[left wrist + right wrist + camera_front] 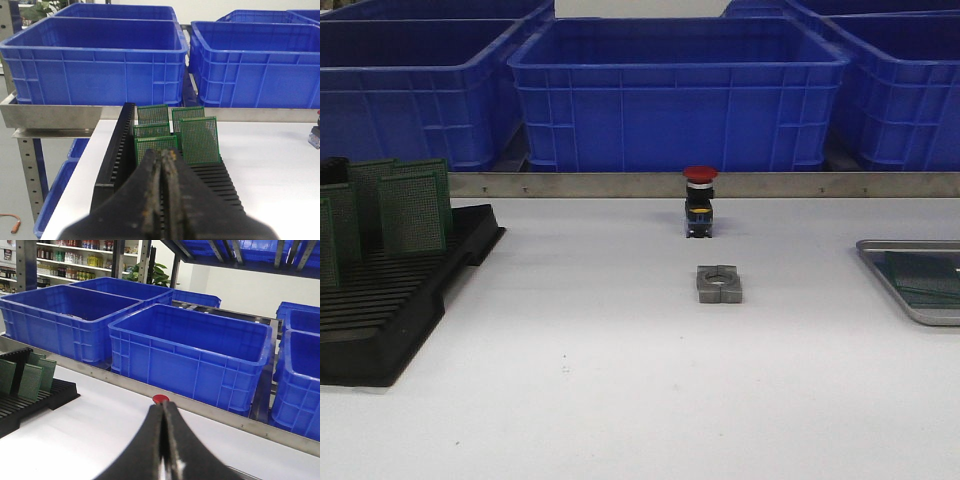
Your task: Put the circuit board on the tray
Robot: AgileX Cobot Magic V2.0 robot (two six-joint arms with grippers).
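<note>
Several green perforated circuit boards [412, 210] stand upright in a black slotted rack [400, 300] at the table's left; they also show in the left wrist view [200, 140]. The silver-grey tray [920, 285] lies at the right edge of the table, with a green board lying flat in it. My left gripper [164, 155] is shut and empty, held level well back from the rack [115, 160], pointing toward the boards. My right gripper [163, 406] is shut and empty above the white table. Neither gripper shows in the front view.
A red-capped push button [700, 200] stands at the table's middle back, also in the right wrist view [160, 399]. A small grey metal block [719, 283] lies in front of it. Big blue crates [675, 95] stand behind a metal rail [770, 185].
</note>
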